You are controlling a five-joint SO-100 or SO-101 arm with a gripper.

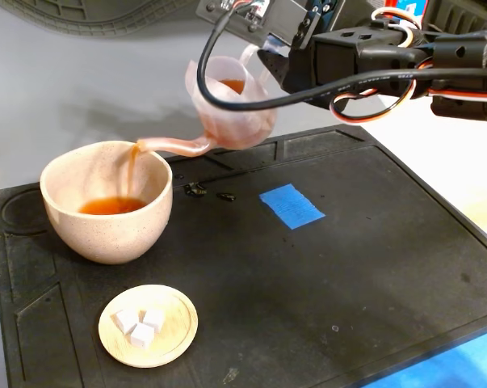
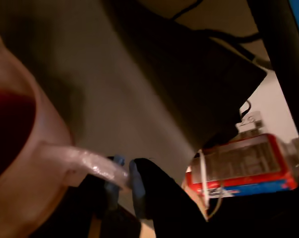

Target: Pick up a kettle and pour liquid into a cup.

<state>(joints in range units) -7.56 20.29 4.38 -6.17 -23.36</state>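
In the fixed view, farthest left, the cup (image 1: 106, 202) stands on my black mat (image 1: 348, 275), and a pool of the reddish-brown liquid (image 1: 111, 206) already lies in its bottom. A thin stream runs down from the tip of the spout (image 1: 170, 146), which reaches over the cup's rim. So I judge the pick-up done and the pour well under way. Just in front of the cup sits a small wooden dish (image 1: 149, 325) with white cubes (image 1: 140, 322), which I leave alone.

Further right, the kettle (image 1: 231, 105) hangs in the air above the mat's far edge, tipped toward the cup, and some liquid shows inside its open top. What is left, as I read it, is to empty the rest or stop, bring the kettle upright and set it down. A blue patch of tape (image 1: 291, 205) lies on the mat to the right of the cup, with two small dark specks between them.

My gripper (image 1: 263, 69) meets the kettle at its right side. In the wrist view my fingers (image 2: 139, 186) are clamped on the thin translucent handle (image 2: 85, 163), nearly closed, with the kettle's pink body (image 2: 20, 148) filling the left of that view.
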